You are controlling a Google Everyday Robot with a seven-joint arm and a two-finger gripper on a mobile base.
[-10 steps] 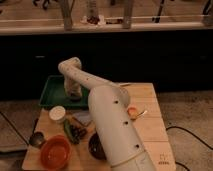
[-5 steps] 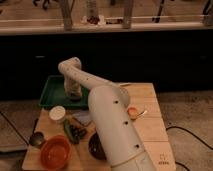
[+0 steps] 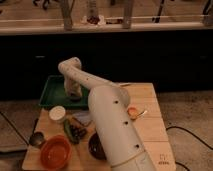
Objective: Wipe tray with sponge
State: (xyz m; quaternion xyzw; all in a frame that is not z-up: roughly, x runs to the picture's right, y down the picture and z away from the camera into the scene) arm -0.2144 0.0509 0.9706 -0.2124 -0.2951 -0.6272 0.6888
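The green tray [image 3: 50, 95] lies at the back left of the wooden table, shallow with a raised rim. My white arm reaches from the lower middle of the view up and left, then bends down into the tray. The gripper [image 3: 74, 96] is low over the tray's right part, pointing down at its floor. The sponge is hidden under the wrist, so I cannot make it out.
The wooden table [image 3: 145, 125] holds an orange bowl [image 3: 55, 152] at the front left, a white cup [image 3: 57, 114], a metal cup [image 3: 36, 139], a dark bowl [image 3: 95, 147], a green-dark item [image 3: 74, 130] and a small orange object [image 3: 132, 113]. A dark counter runs behind.
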